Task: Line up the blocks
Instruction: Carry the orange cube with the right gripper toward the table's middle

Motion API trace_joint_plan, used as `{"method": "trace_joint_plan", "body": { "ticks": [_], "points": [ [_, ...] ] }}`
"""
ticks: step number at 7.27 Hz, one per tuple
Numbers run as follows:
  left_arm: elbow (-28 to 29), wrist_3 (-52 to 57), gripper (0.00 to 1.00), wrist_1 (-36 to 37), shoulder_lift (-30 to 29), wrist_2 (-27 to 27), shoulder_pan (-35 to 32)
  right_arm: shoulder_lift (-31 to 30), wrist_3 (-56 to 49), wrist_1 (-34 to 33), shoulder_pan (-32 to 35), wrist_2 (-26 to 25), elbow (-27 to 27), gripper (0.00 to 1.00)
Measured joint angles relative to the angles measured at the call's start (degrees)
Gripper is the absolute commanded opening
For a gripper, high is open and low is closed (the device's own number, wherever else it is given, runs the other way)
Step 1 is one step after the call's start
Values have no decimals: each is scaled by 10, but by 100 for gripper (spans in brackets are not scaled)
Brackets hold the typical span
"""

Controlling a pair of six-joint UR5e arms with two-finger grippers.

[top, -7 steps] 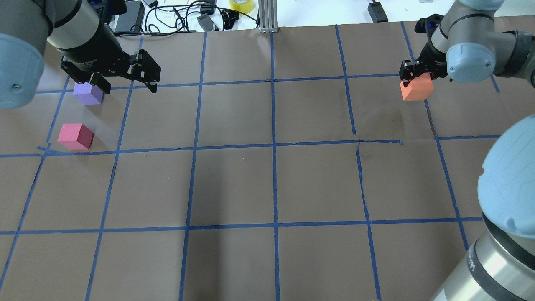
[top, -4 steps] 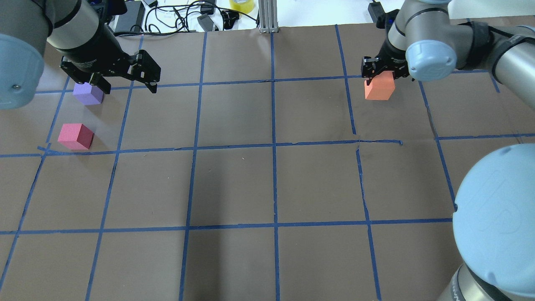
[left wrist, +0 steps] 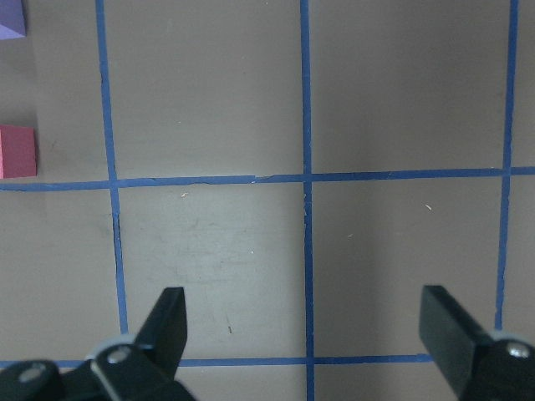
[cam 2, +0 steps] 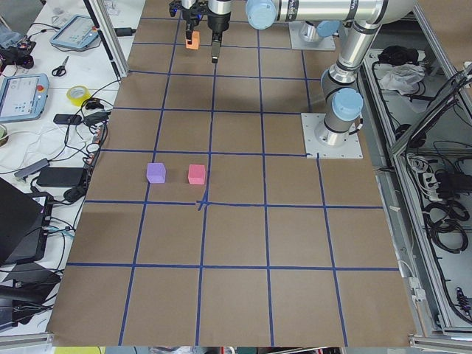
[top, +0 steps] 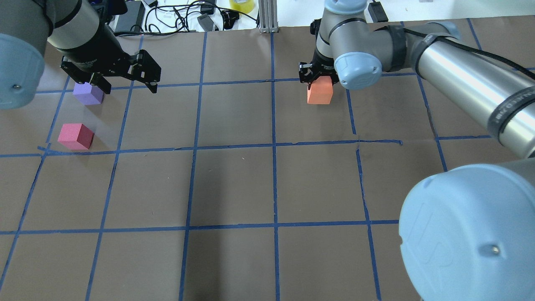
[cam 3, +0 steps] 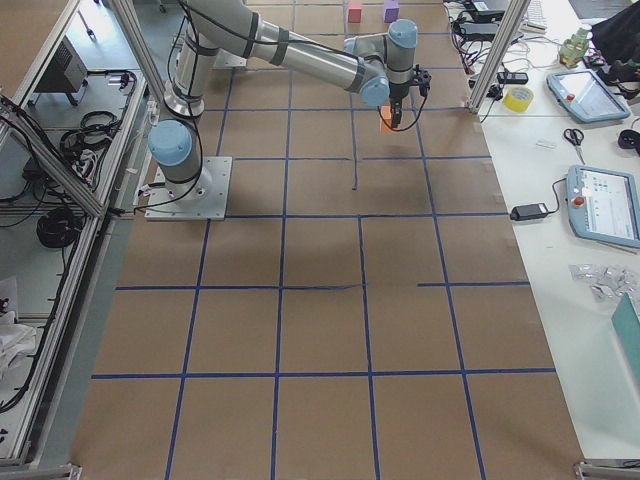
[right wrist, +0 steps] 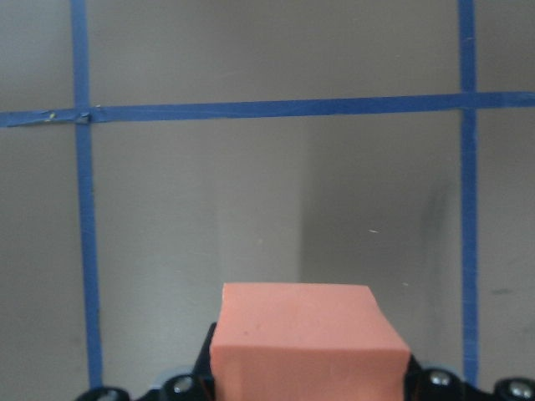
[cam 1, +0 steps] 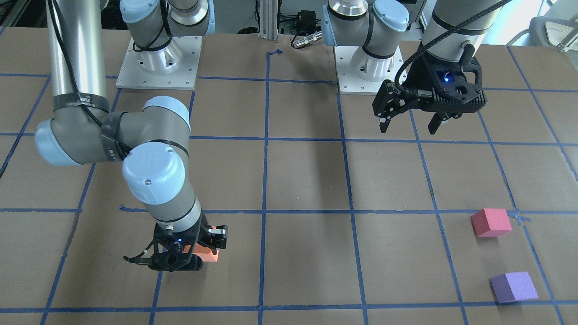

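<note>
The matte orange foam cube (top: pixel 319 94) has come left, clenched in my right claw (top: pixel 317 82); I carry it level toward the open left claw (top: pixel 128 86).

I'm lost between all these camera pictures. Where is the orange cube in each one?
Front-facing: orange cube lower left, partly hidden.
Overhead: cube upper middle.
Exterior left: cube at top, left of centre.
Exterior right: cube at top, right of centre.
Left wrist: not in it.
Right wrist: cube at bottom centre.
Shared landmark: the fingers of the right gripper clamping it.
</note>
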Motion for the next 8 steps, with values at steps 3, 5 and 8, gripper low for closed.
{"method": "trace_joint_plan", "body": {
  "ticks": [3,5,8],
  "points": [
    [0,0,100,0,1,0,-1,69,16,-2,52,-2,-69,0],
    [0,1,100,0,2,1,-1,107,53,-2,80,-2,-110,0],
    [-1,0,100,-1,1,1,-1,136,90,-5,101,-5,-140,12]
  ]
}}
